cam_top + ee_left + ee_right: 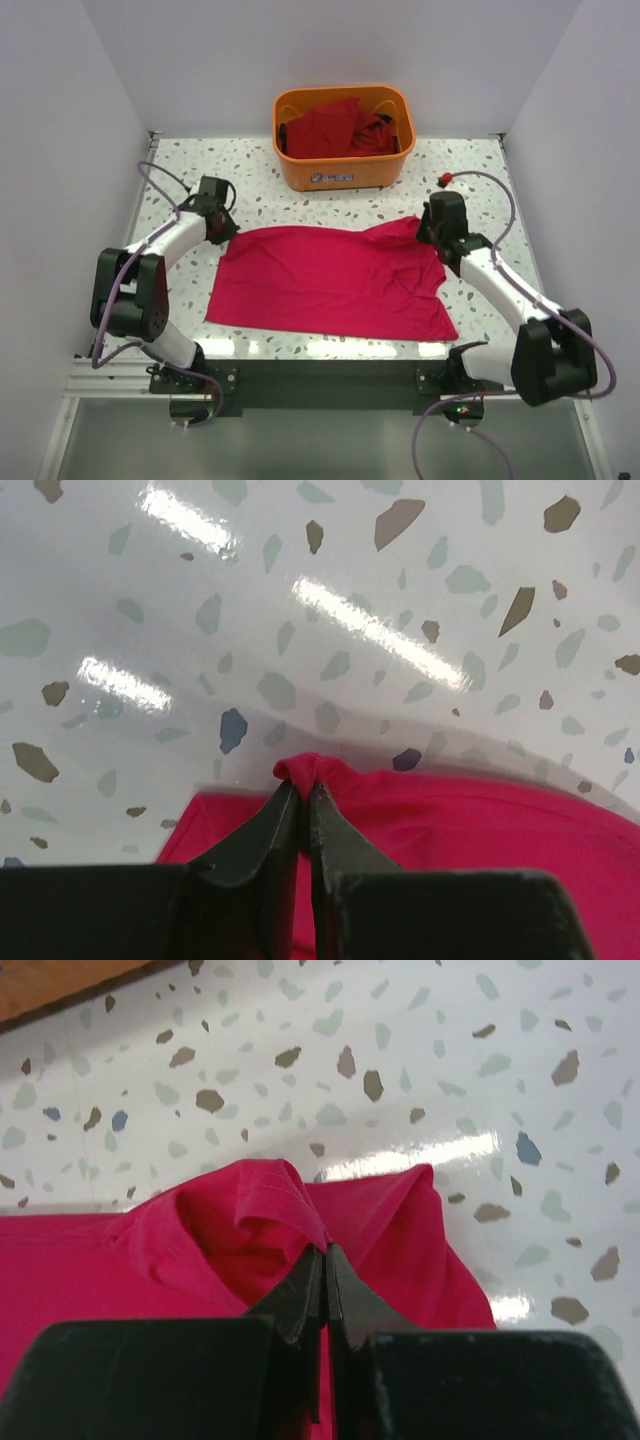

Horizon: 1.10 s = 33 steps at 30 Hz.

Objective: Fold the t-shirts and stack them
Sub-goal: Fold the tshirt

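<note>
A bright pinkish-crimson t-shirt lies spread on the speckled table. My left gripper is shut on its far left corner; in the left wrist view a small bunch of cloth sticks out past the closed tips. My right gripper is shut on the far right corner, where the cloth is puckered up in folds at the closed tips. Darker red t-shirts lie heaped in the orange basket at the back.
The orange basket stands at the back centre of the table, just beyond the shirt. White walls close in the left, right and back. The table's near edge runs just below the shirt's front hem.
</note>
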{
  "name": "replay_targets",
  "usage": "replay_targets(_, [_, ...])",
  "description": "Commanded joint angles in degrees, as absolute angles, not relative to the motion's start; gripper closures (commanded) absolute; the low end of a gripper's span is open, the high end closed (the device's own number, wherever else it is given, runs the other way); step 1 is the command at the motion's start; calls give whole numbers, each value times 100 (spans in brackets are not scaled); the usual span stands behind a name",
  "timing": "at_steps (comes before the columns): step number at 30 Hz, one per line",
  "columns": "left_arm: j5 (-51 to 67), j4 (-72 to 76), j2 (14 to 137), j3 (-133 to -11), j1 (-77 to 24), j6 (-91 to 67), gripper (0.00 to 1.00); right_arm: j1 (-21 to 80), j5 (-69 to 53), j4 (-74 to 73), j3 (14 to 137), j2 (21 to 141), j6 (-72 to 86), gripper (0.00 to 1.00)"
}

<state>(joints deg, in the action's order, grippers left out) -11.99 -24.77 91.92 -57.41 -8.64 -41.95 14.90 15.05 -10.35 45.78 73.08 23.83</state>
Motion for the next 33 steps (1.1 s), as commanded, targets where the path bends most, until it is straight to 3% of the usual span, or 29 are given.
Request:
replay_targets(1, [-1204,-2215,8711,-5388,-870,-4017,87,1529,1407,-1520,4202,6427,2417,100])
replay_targets(6, [-1406,-2259,8157,-4931,-870,-4017,87,1538,766,-2055,3745,5592,2698,100])
replay_targets(16, [-1353,-2241,7840,-4904,-870,-3973,85,1547,1081,-3585,3577,4263,3076,100])
replay_targets(27, [-1714,-2145,8051,-5633,-870,-3437,80,1547,1125,-3972,3920,4263,2971,100])
replay_targets(33, [-1362,-1908,8174,-5230,-870,-3489,80,1547,854,-3911,3692,4149,3146,100])
